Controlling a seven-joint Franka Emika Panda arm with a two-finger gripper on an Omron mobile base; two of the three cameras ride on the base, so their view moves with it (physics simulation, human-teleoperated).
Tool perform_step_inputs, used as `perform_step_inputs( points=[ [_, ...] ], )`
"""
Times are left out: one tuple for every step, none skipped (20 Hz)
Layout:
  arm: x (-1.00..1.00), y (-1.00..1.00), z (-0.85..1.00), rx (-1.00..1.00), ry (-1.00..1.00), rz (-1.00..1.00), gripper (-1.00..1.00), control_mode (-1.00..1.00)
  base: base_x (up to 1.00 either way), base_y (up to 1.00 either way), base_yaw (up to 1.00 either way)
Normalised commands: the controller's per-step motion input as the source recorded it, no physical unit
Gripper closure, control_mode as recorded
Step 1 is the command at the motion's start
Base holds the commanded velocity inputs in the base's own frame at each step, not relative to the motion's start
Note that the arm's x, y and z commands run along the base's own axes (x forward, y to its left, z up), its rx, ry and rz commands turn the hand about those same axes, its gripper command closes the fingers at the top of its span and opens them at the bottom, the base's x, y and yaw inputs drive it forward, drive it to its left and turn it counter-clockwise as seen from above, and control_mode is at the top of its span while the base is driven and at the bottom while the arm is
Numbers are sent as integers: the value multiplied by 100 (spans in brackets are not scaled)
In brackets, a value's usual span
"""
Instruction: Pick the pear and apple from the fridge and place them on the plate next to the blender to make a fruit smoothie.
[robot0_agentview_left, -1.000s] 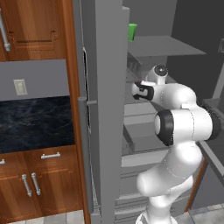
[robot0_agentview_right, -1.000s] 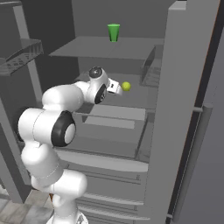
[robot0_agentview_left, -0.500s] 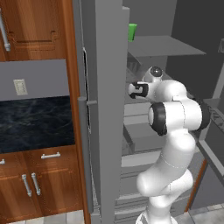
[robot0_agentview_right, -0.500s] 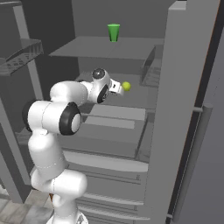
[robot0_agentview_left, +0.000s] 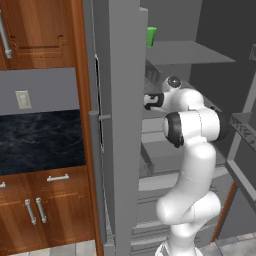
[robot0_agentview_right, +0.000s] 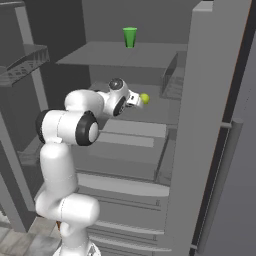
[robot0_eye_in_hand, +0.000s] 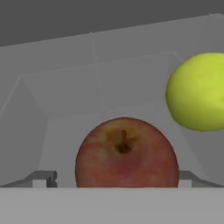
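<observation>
- Our arm has stretched deeper into the tall grey fridge (robot0_agentview_right: 210, 125) since a moment ago, and its elbow now stands up higher.
- Our tool (robot0_agentview_right: 134, 99) has come in close to the fruit on the grey middle shelf (robot0_agentview_right: 125, 112).
- In the hand view, the round red-brown apple (robot0_eye_in_hand: 126, 153) sits right in front of the tool, in the middle.
- The small yellow-green pear (robot0_eye_in_hand: 197, 92) is just beside the apple, off to one side and a bit farther back.
- From the right base view, the pear (robot0_agentview_right: 144, 98) sits right at the tip of the tool.
- We can tell that the tool is apart, because its tips show on either side of the apple.
- We think the apple gets grabbed first.
- Nothing is picked up yet, so both fruits have yet to reach the plate.
- A bright green cup (robot0_agentview_right: 130, 37) stands on the shelf above the tool.
</observation>
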Motion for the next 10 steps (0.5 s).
perform_step_inputs(
  points=[
    [29, -6, -11, 3, 0, 0, -100, -100, 0, 0, 0],
    [28, -6, -10, 3, 0, 0, -100, -100, 0, 0, 0],
    [23, -11, -10, 3, 0, 0, -100, -100, 0, 0, 0],
    [18, -17, -10, 4, 0, 0, -100, -100, 0, 0, 0],
    [16, -20, -10, 5, 0, 0, -100, -100, 0, 0, 0],
    [14, -17, -13, 3, 0, 0, -100, -100, 0, 0, 0],
    [6, -18, -21, 5, 0, 0, -100, -100, 0, 0, 0],
    [0, -14, -29, 5, 1, 0, -100, -100, 0, 0, 0],
    [0, -11, -35, 5, 3, 0, -100, -100, 0, 0, 0],
    [0, -3, -41, 4, 3, 0, -100, -100, 0, 0, 0]
  ],
)
